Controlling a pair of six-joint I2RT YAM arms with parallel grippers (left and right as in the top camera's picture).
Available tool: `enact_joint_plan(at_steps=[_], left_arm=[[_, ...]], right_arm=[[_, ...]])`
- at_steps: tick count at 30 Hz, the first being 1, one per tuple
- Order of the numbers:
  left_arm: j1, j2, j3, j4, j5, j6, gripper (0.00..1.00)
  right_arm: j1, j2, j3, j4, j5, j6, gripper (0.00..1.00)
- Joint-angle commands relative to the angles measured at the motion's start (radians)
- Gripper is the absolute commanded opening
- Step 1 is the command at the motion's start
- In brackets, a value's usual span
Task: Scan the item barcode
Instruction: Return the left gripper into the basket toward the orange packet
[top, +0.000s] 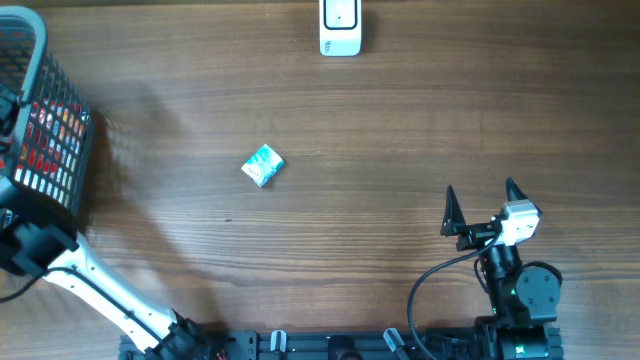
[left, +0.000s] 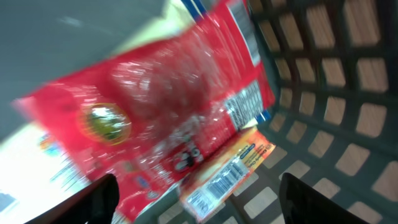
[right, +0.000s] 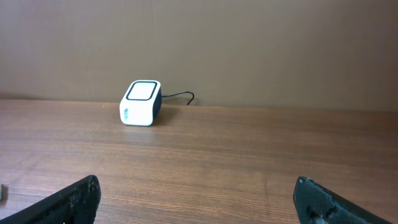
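At the worktop's (top: 400, 130) left edge, near the far corner, I see the dark plastic lattice basket (top: 50, 130). My left arm reaches into it. In the blurred left wrist view, the left gripper (left: 199, 202) hangs over a glossy, crinkled red packet (left: 168, 106). The jaws stand wide apart. I cannot tell whether they touch the film or hold it. An orange packet (left: 230, 168) with a printed barcode lies under the red one on the grid floor.

The mid-worktop is bare wood grain with open room all round. Only a small, shiny teal pack (top: 263, 165) lies there, tilted and left of centre. The white, rounded barcode scanner (top: 340, 28) stands at the far edge. The right gripper (top: 481, 192) hovers near the front right corner with its jaws spread wide and nothing between them.
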Motion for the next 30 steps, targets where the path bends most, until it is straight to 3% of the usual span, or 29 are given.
enact_joint_plan(at_steps=[1, 8, 11, 13, 16, 20, 27, 30], left_arm=[[0.0, 0.047, -0.001, -0.014, 0.125, 0.11, 0.8], [0.0, 0.084, -0.018, -0.04, 0.124, 0.136, 0.77], [0.0, 0.084, -0.019, -0.048, 0.124, 0.136, 0.67], [0.0, 0.084, -0.019, -0.056, 0.12, 0.136, 0.66], [0.0, 0.084, -0.021, -0.063, 0.109, 0.136, 0.54], [-0.002, 0.084, -0.023, -0.071, 0.109, 0.136, 0.49], [-0.002, 0.084, -0.028, -0.097, 0.109, 0.136, 0.46], [-0.002, 0.084, -0.032, -0.109, 0.109, 0.136, 0.5]], right_arm=[[-0.001, -0.008, -0.002, 0.002, 0.01, 0.013, 1.0], [-0.001, -0.008, -0.002, 0.002, 0.01, 0.013, 1.0], [-0.001, -0.008, -0.002, 0.002, 0.01, 0.013, 1.0], [-0.001, -0.008, -0.002, 0.002, 0.01, 0.013, 1.0], [-0.001, -0.008, -0.002, 0.002, 0.01, 0.013, 1.0], [-0.001, -0.008, -0.002, 0.002, 0.01, 0.013, 1.0], [-0.001, -0.008, -0.002, 0.002, 0.01, 0.013, 1.0], [-0.001, -0.008, -0.002, 0.002, 0.01, 0.013, 1.0]])
